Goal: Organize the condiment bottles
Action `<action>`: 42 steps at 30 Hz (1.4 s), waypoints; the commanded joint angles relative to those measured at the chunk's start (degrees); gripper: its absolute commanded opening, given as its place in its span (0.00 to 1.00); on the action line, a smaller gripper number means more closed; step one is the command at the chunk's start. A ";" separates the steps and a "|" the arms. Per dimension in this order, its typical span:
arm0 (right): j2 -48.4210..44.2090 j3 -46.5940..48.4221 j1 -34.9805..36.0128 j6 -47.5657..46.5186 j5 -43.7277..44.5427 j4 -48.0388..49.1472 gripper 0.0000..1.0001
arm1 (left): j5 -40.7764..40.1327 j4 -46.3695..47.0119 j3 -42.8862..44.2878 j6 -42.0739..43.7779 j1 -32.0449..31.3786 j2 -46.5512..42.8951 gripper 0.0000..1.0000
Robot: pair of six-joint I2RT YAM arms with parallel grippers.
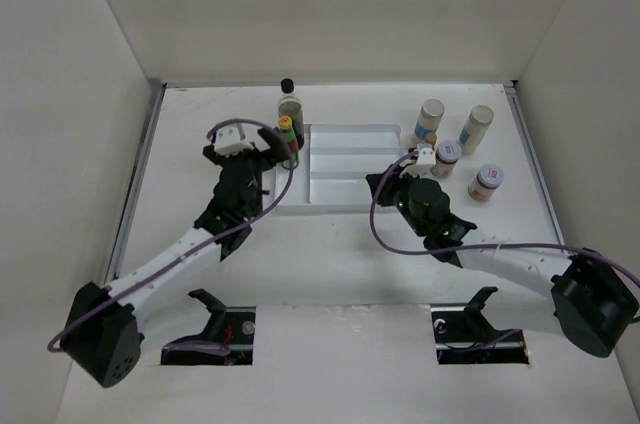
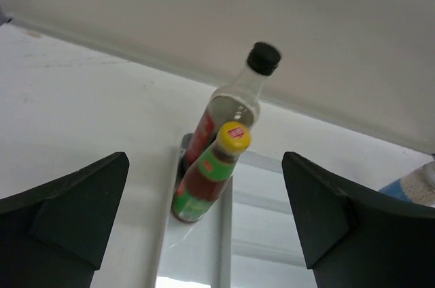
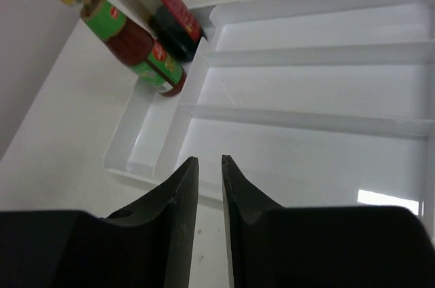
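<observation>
left pincer (image 2: 205,166) gapes wide and empty before yellow-capped bottle (image 2: 207,179) and black-capped bottle (image 2: 234,101) standing close together in tray (image 3: 306,50) left slot, right pincer (image 3: 207,162) near-closed, empty; risk: a finger clipping one could topple both.

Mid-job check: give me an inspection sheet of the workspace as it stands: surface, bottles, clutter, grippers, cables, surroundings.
Surface: white table; white compartment tray in the middle, its wide compartments bare.
Job's things: tall black-capped bottle and yellow-capped bottle stand in the tray's narrow left compartment; two tall shakers, two short jars and a small yellow-capped bottle sit on the table right of the tray.
Clutter: nothing seen.
Grippers: left gripper open, facing the two bottles; right gripper nearly closed, empty, at the tray's right edge.
Cables: purple cables loop along both arms; the left loop passes close to the two bottles.
Surroundings: white walls on three sides.
</observation>
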 commanded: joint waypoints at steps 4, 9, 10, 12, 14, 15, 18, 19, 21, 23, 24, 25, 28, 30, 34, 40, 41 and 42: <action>-2.20 9.80 -4.70 -4.27 9.48 -11.18 0.35 | -4.79 0.26 -17.74 -13.78 4.67 -11.69 1.00; -0.97 16.39 -15.58 -9.63 15.37 -16.37 0.56 | 3.63 -1.42 -24.17 -21.43 11.09 -11.62 1.00; -0.10 17.97 -18.57 -10.68 16.08 -16.81 0.63 | 5.83 -0.73 -24.79 -22.57 12.23 -10.66 1.00; 1.92 20.87 -24.54 -11.83 16.70 -17.52 0.75 | 9.26 1.73 -26.10 -24.95 13.38 -8.99 1.00; 4.29 23.51 -29.74 -11.75 16.00 -18.22 0.83 | 11.20 5.24 -27.34 -25.75 13.47 -7.49 1.00; 4.91 24.57 -30.98 -11.66 15.56 -19.10 0.86 | 11.82 6.04 -27.69 -25.84 13.39 -7.14 1.00; 7.11 27.82 -32.92 -12.01 14.24 -22.17 0.93 | 12.62 7.10 -28.66 -26.19 12.77 -7.48 1.00; 7.81 28.52 -32.92 -12.36 14.06 -22.44 0.94 | 12.62 7.19 -28.83 -26.45 12.68 -7.66 1.00; 9.04 29.93 -32.92 -12.45 13.19 -22.62 0.93 | 12.44 7.19 -28.92 -26.72 12.33 -7.66 1.00; 10.97 32.04 -33.01 -12.89 9.25 -22.71 0.92 | 12.61 7.45 -28.84 -26.89 12.07 -6.70 1.00; 12.20 33.44 -33.01 -13.32 6.97 -22.88 0.92 | 12.62 7.63 -28.75 -26.98 11.98 -6.17 1.00; 13.69 34.93 -33.01 -13.68 5.38 -23.14 0.93 | 12.70 7.98 -28.75 -26.98 11.89 -5.73 1.00; 18.70 39.68 -33.01 -14.03 2.90 -25.69 1.00 | 12.70 8.60 -28.66 -26.98 11.80 -4.59 1.00; 22.22 42.41 -33.01 -13.77 2.20 -27.27 1.00 | 12.79 8.51 -28.66 -26.98 11.98 -4.67 1.00; 26.71 45.84 -33.01 -13.42 -0.26 -29.47 1.00 | 12.27 8.51 -28.92 -26.80 12.24 -5.64 1.00; 32.42 50.06 -33.01 -13.59 -3.42 -32.29 1.00 | 12.18 8.60 -29.01 -26.80 12.68 -5.47 1.00; 33.21 50.33 -32.92 -13.77 -4.04 -32.03 1.00 | 12.26 8.60 -28.93 -26.80 12.86 -4.94 1.00; 34.09 50.85 -32.84 -13.77 -4.39 -32.02 1.00 | 12.61 8.60 -28.84 -26.80 12.95 -4.67 1.00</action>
